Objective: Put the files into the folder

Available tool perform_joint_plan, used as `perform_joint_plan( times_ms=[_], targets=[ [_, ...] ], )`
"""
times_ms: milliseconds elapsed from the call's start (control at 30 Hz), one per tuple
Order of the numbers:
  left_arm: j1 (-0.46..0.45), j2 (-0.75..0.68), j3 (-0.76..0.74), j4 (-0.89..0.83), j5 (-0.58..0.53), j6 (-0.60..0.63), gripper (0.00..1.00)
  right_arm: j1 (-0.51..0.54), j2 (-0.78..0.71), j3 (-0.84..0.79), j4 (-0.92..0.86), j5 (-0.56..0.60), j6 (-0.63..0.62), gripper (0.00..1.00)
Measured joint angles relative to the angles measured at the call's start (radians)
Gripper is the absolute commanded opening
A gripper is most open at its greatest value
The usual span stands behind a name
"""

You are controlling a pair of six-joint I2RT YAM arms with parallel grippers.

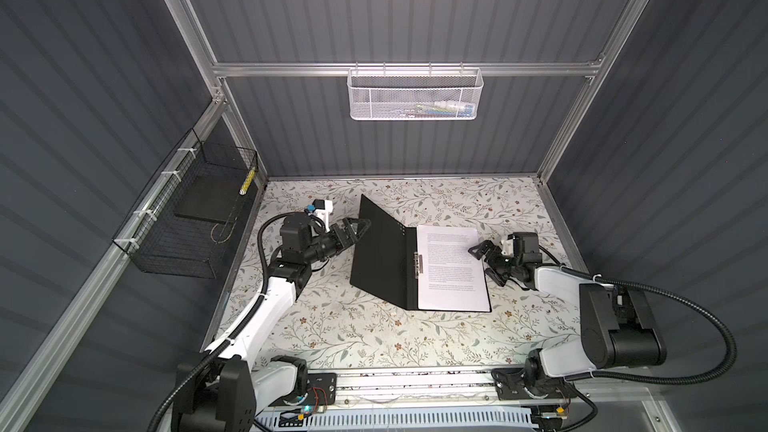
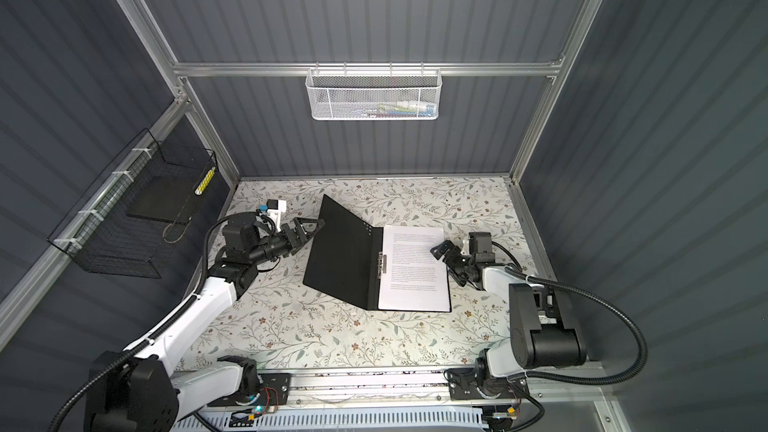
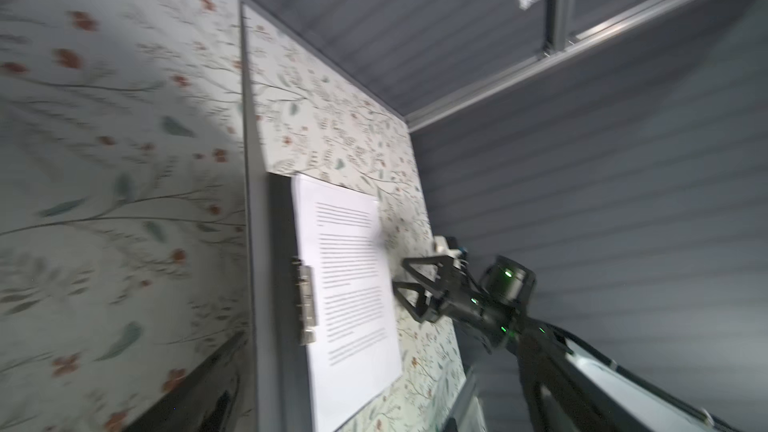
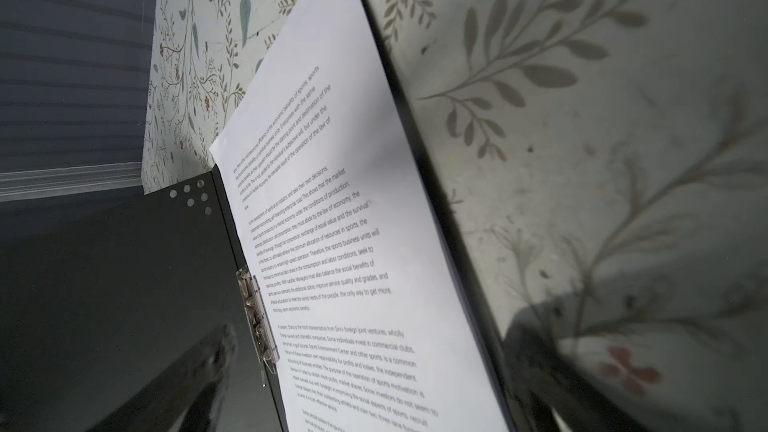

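Files [image 1: 451, 268] lay in open folder [image 1: 382, 251] on desk [image 1: 374, 347]. Left end effector [image 1: 360, 226] open beside raised cover; right end effector [image 1: 481, 263] spread wide at sheets' edge. If cover slipped, it'd prob. flop & skew pgs.

Your worktop [image 1: 374, 334] is off-white, patterned with grey-green leafy sprigs and small rust-red flowers. The folder [image 1: 382, 251] shows you its black inside, with a silver clip [image 1: 418, 263]. The files [image 1: 451, 272] are white with dense black print. The walls [image 1: 395, 14] are ribbed slate-grey. You have a white mesh basket [image 1: 415, 95] and a black wire basket [image 1: 183, 234]. The left claw [image 1: 357, 228] and right claw [image 1: 481, 261] are black.
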Motion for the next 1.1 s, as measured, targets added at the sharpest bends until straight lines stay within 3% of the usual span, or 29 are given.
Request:
perform_joint_plan(
  times_ms=[267,367,533,700,800,967,1033,1100],
  targets=[
    [-0.309,0.154,0.066,0.005,-0.052,-0.015,1.00,0.148,0.111,0.093,0.061,-0.033,0.146,0.99],
    [-0.406,0.291,0.121,0.037,-0.096,-0.014,1.00,0.076,0.051,0.076,0.053,-0.028,0.188,0.99],
    [-0.555,0.606,0.291,0.101,-0.136,-0.008,1.00,-0.169,-0.272,0.075,-0.096,0.039,0.132,0.99],
    [-0.594,0.789,0.361,0.169,-0.108,-0.037,1.00,-0.234,-0.513,0.116,-0.226,0.077,0.038,0.99],
    [-0.564,0.721,0.361,0.075,-0.146,0.027,1.00,-0.240,-0.567,0.121,-0.278,0.112,-0.028,0.99],
    [-0.403,0.319,0.267,-0.003,-0.395,0.158,1.00,-0.248,-0.572,0.087,-0.272,0.183,-0.171,0.99],
    [-0.304,0.147,0.159,0.049,-0.555,0.193,1.00,-0.249,-0.578,0.033,-0.210,0.209,-0.230,0.99],
    [-0.227,0.016,0.024,0.098,-0.816,0.231,1.00,-0.249,-0.578,-0.036,-0.138,0.242,-0.289,0.99]
  ],
)
